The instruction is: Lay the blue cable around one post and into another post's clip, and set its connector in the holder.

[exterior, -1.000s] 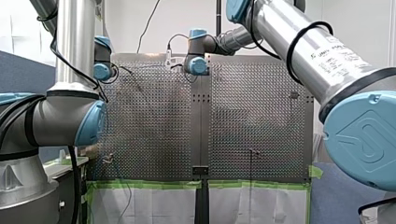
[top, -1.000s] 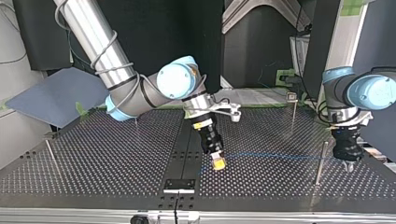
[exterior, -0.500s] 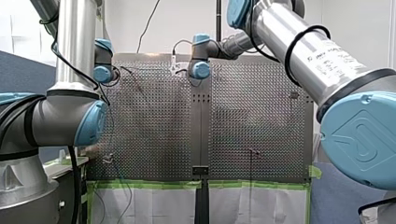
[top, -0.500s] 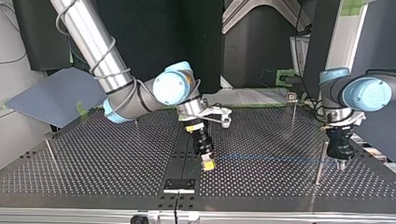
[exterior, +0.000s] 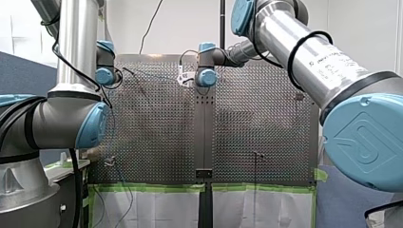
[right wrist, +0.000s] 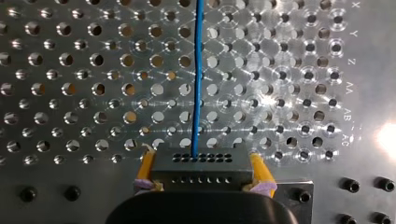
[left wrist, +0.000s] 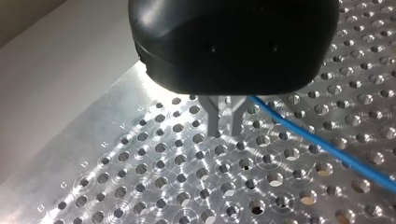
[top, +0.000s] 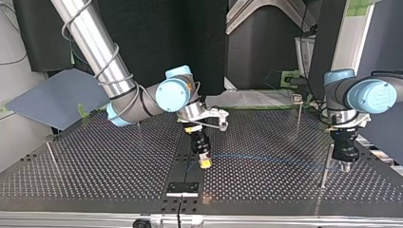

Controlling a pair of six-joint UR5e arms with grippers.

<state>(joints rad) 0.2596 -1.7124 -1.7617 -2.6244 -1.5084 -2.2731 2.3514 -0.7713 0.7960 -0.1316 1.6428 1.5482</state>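
My right hand is closed on the dark rectangular multi-pin connector, with the yellow pads on its two short ends, so the thin blue cable exits straight. The connector hangs above the perforated metal tabletop, well apart from the thin upright metal post, and the cable runs taut toward that post. My left hand hovers just beside the post. Whether it clamps the cable, I cannot tell. I judge that the tension keeps the line controllable for routing.

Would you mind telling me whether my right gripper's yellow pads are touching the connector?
Touching. In the right wrist view, my right gripper has its yellow pads pressed against both ends of the connector.
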